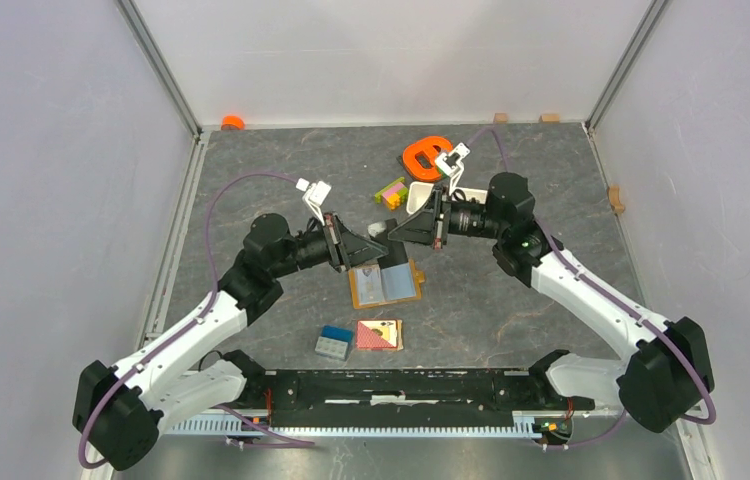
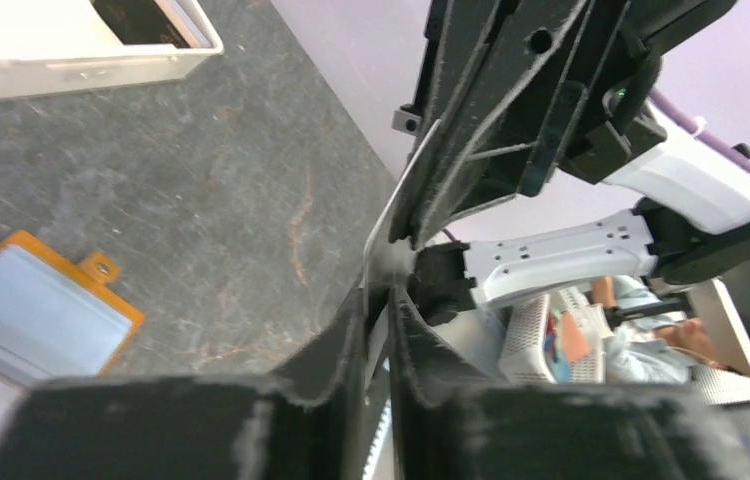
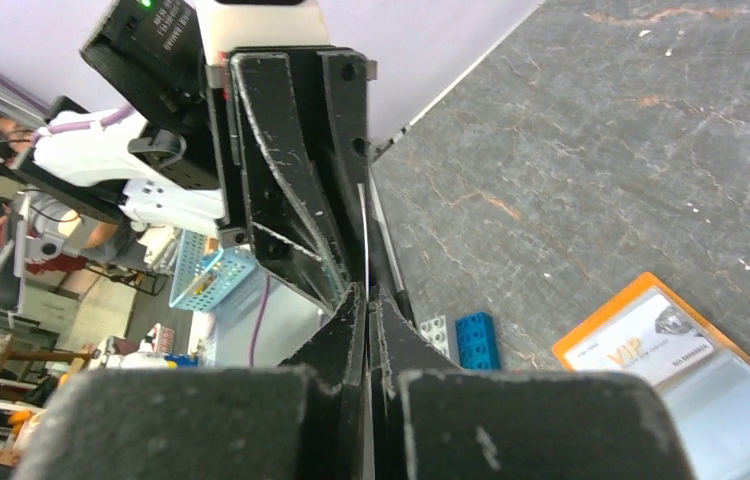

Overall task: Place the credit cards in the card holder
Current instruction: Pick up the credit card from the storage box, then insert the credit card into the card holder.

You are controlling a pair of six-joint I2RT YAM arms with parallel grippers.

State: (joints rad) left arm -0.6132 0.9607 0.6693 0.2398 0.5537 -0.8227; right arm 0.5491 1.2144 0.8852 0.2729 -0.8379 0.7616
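The card holder lies open on the table, tan-orange rim with grey-blue lining, and one printed card sits in a pocket. It also shows in the left wrist view and the right wrist view. A black thin credit card is held flat above the holder's far side. My left gripper is shut on one end of it. My right gripper faces the left one and is shut on the other end. The two grippers' fingertips almost touch.
A blue-and-grey block and a red-and-tan tile lie near the front. A white tray, coloured blocks and an orange ring sit behind the grippers. The tray and block show in the wrist views.
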